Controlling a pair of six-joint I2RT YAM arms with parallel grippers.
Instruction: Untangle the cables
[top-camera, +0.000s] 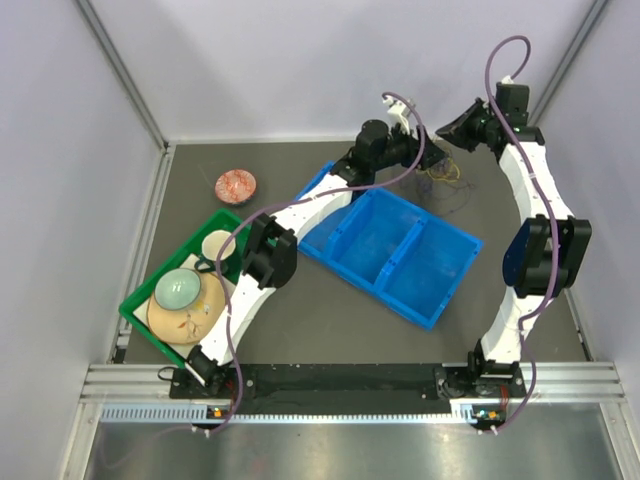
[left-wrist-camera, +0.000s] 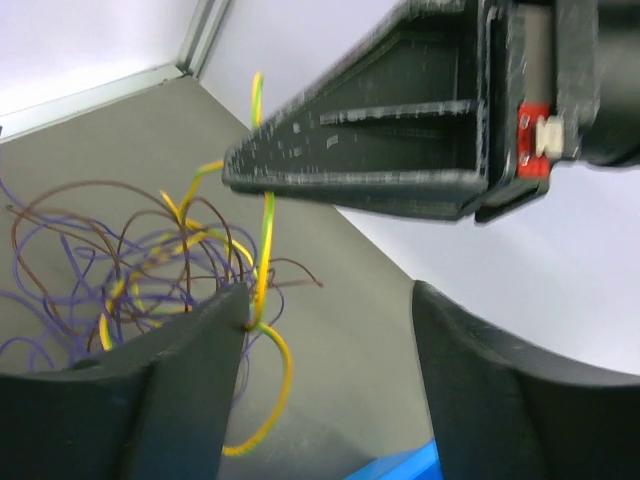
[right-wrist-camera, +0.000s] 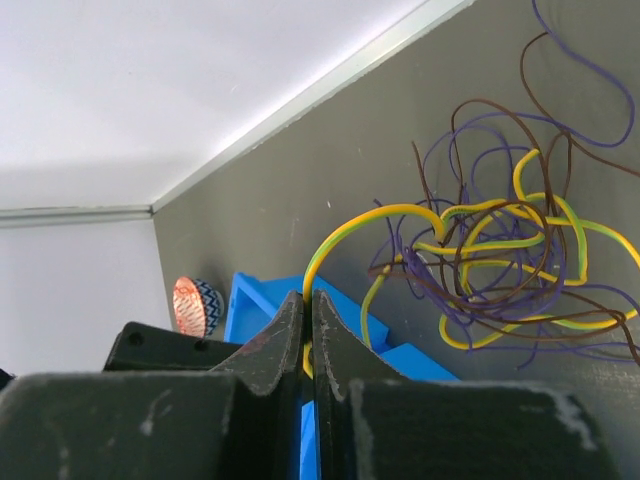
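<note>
The cables (right-wrist-camera: 500, 262) lie as a loose tangle of purple, brown and yellow-green wires on the grey table, seen at the back right (top-camera: 447, 182) in the top view. My right gripper (right-wrist-camera: 309, 300) is shut on one yellow-green cable (right-wrist-camera: 370, 218) that arches from its jaws over to the tangle. My left gripper (left-wrist-camera: 328, 300) is open just below the right gripper (left-wrist-camera: 380, 150). The same yellow-green cable (left-wrist-camera: 264, 240) runs down past the inner tip of its left finger (left-wrist-camera: 190, 370). The cable sits in the wide gap between its fingers. Both grippers (top-camera: 428, 155) (top-camera: 448, 132) meet above the tangle.
A blue divided bin (top-camera: 395, 255) lies in the middle of the table, just in front of the tangle. A green tray (top-camera: 140, 300) with bowls and a plate stands at the front left. A small patterned bowl (top-camera: 235, 184) sits behind the tray. Walls enclose the table.
</note>
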